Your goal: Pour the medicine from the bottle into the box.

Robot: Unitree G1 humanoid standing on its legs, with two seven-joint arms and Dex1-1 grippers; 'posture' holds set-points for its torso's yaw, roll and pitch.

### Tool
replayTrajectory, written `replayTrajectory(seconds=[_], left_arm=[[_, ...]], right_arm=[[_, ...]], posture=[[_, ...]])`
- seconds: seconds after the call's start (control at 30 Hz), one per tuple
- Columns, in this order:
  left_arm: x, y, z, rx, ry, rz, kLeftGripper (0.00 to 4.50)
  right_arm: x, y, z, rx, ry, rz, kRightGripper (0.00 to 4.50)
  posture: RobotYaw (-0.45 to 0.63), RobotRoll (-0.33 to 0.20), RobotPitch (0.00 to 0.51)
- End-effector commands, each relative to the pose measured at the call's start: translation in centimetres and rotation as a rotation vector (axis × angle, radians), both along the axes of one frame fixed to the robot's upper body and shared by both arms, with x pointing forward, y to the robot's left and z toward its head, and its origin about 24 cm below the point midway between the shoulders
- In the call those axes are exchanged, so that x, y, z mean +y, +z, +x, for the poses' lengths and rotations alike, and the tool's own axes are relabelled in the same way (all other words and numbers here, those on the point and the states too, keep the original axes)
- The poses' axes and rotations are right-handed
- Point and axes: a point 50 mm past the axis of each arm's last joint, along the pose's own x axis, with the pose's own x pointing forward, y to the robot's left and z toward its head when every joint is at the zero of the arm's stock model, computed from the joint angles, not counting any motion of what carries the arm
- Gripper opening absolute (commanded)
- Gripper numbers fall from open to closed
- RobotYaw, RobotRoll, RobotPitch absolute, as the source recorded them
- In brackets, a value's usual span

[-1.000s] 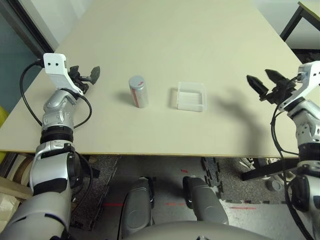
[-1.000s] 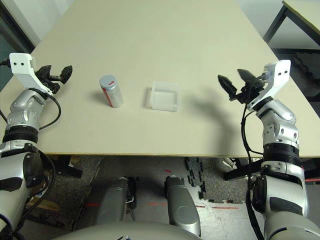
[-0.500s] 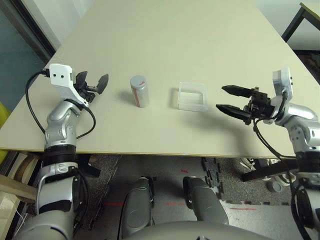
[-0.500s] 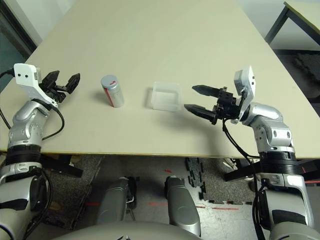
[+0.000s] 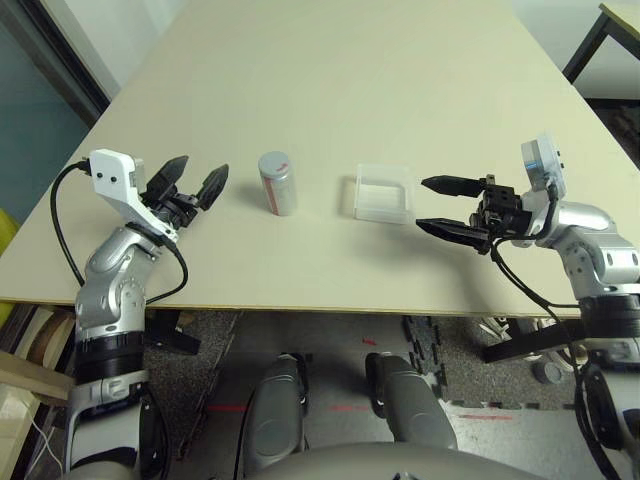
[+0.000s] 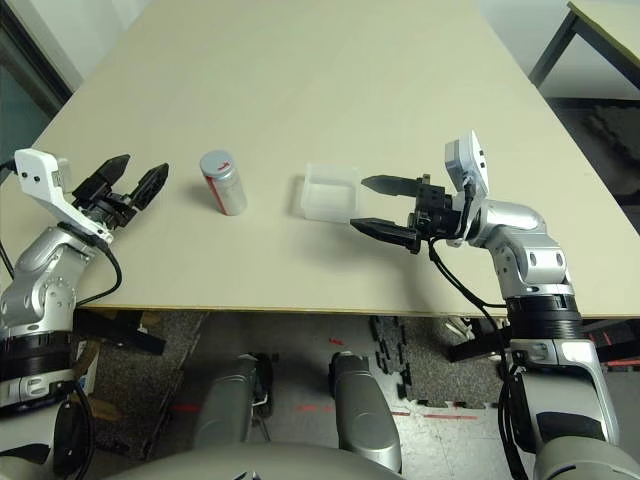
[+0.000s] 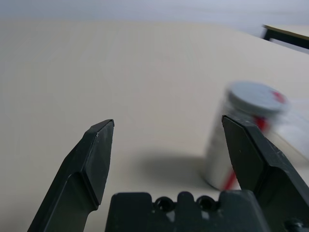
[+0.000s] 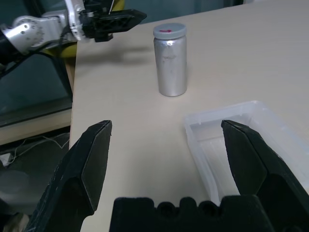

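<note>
A pale beige rectangular wooden table (image 5: 330, 90) carries two objects near its front edge. The small silver-grey cylindrical bottle (image 5: 277, 184), with a white label, a red marking and a round grey cap, stands upright and capped on the table, left of centre. The shallow square box of clear translucent plastic with rounded corners (image 5: 383, 194) sits flat on the table just to the right of the bottle, apart from it. No medicine can be made out in the box or on the table; the contents of the bottle are hidden.

The left gripper (image 5: 196, 179), two black fingers on a white wrist bracket and silver forearm, hovers to the left of the bottle, pointing toward it. Its fingers stand wide apart and hold nothing; a clear gap separates them from the bottle. In the left wrist view the bottle (image 7: 244, 140) appears beside one finger, near but not touching.

The right gripper (image 5: 432, 204), likewise black-fingered, lies roughly level just to the right of the box, pointing toward it. Its fingers are spread wide and empty, with the tips close to the near right edge of the box; contact cannot be confirmed. In the right wrist view only the left part of the box (image 8: 241, 145) lies between the spread fingers, with the bottle (image 8: 171, 60) beyond it and the left gripper (image 8: 118, 18) farther back.
</note>
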Motion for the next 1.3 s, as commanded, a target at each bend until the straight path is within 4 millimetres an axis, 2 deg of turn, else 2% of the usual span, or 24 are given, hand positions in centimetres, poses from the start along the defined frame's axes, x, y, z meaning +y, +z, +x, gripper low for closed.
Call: replayTrajectory(seconds=[0.03, 0.2, 0.5, 0.77, 1.03, 1.3], left_arm=[[-1.6, -0.8, -0.8, 0.027, -0.074, -0.005, 4.48], [-3.1, -2.1, -1.1, 0.029, -0.110, 0.027, 4.48], [-4.8, -3.3, -0.3, 0.016, -0.122, 0.031, 4.48], [-5.3, -3.7, 0.9, -0.009, -0.087, 0.047, 4.48], [-6.7, -4.5, 1.6, -0.030, -0.065, 0.039, 4.48], [-7.2, -4.5, 2.9, -0.048, -0.046, 0.037, 4.48]], right_arm=[[0.1, 0.0, 0.2, -0.012, 0.003, -0.013, 4.50], [0.2, -0.1, 0.3, -0.017, 0.003, -0.017, 4.50], [0.0, -0.1, 0.1, -0.025, -0.005, -0.036, 4.50], [-0.2, 0.0, 0.1, -0.034, -0.020, -0.044, 4.50], [-0.4, 0.1, -0.2, -0.043, -0.040, -0.050, 4.50], [-0.4, 0.1, -0.3, -0.056, -0.058, -0.052, 4.50]], posture=[[-0.04, 0.000, 0.173], [-0.05, 0.000, 0.167], [-0.08, 0.000, 0.154], [-0.11, 0.000, 0.149], [-0.14, 0.000, 0.144], [-0.15, 0.000, 0.145]])
